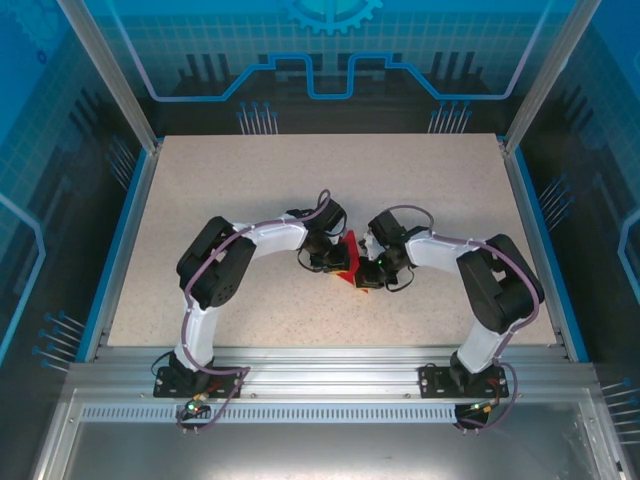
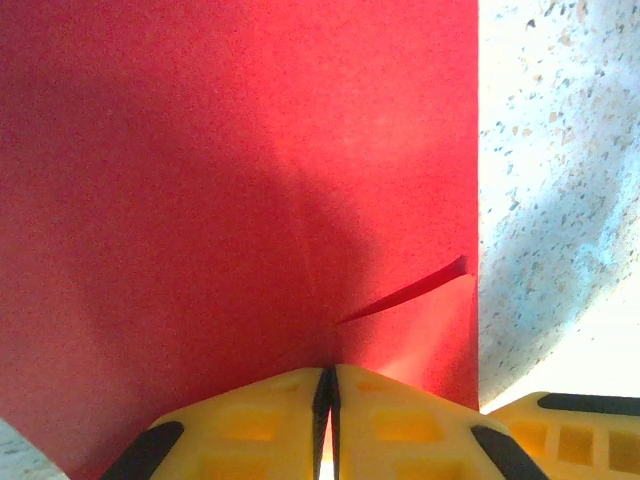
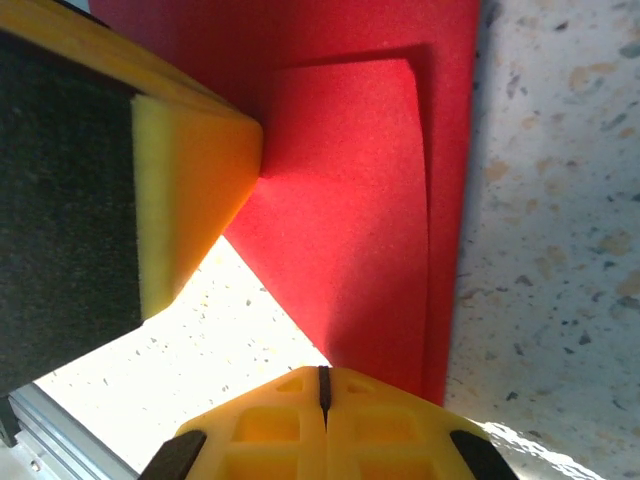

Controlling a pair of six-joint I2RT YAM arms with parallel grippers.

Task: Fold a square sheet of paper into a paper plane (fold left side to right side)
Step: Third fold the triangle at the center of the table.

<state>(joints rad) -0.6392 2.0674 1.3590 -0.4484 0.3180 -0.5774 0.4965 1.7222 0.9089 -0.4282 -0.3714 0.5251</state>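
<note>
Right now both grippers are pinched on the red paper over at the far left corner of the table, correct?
Not quite. The red paper is near the middle of the table, not at its far left corner; the top external view shows this. The rest holds: the left gripper and the right gripper are both pinched on it.

one red paper sheet, two arms

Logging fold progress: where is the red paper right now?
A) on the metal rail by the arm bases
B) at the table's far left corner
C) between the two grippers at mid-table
C: the square sheet of paper sits between the left gripper and the right gripper, mid-table.
</note>
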